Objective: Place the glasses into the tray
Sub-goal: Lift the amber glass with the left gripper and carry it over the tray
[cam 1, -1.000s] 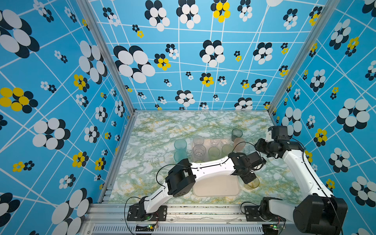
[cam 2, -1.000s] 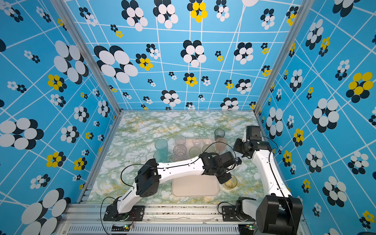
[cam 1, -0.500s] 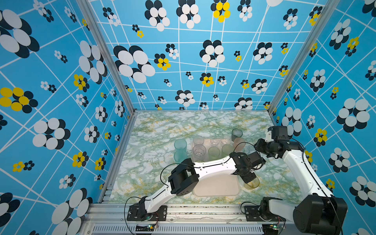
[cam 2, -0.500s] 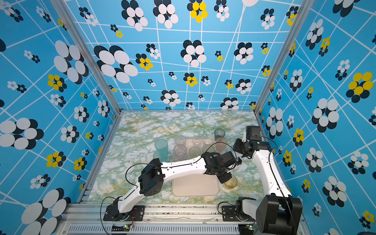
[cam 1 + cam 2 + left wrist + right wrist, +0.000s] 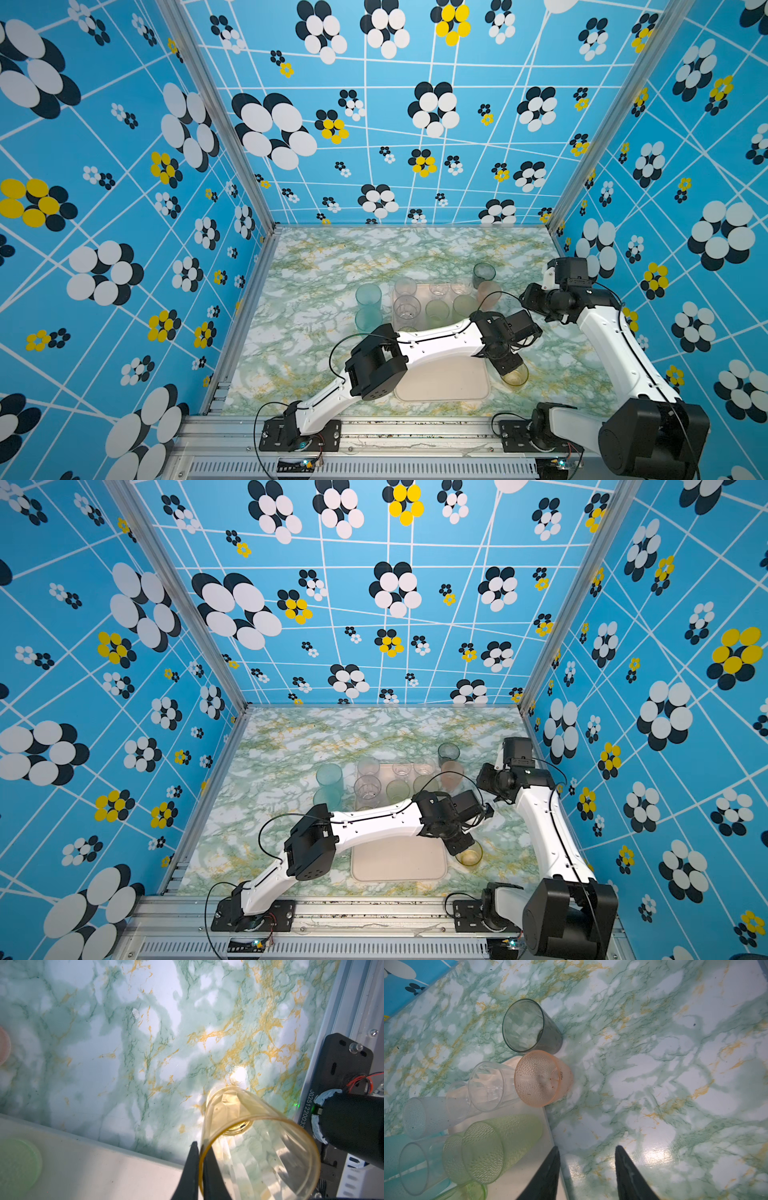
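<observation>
Pinching the rim wall of the amber glass [image 5: 259, 1142], one finger [image 5: 190, 1172] outside and the other inside, the left jaws are closed tight on it. That is probably easier than spanning the whole tumbler. The glass appears to rest on the worktop [image 5: 316, 299] just right of the tray [image 5: 449, 388], lower centre-right in both top views, so a short sideways carry should do. The right jaws hang half open and empty above bare worktop near the pink glass [image 5: 542, 1078], likely keeping clear.

Amber glass [image 5: 515, 376] just beside cream tray [image 5: 444, 384]
</observation>
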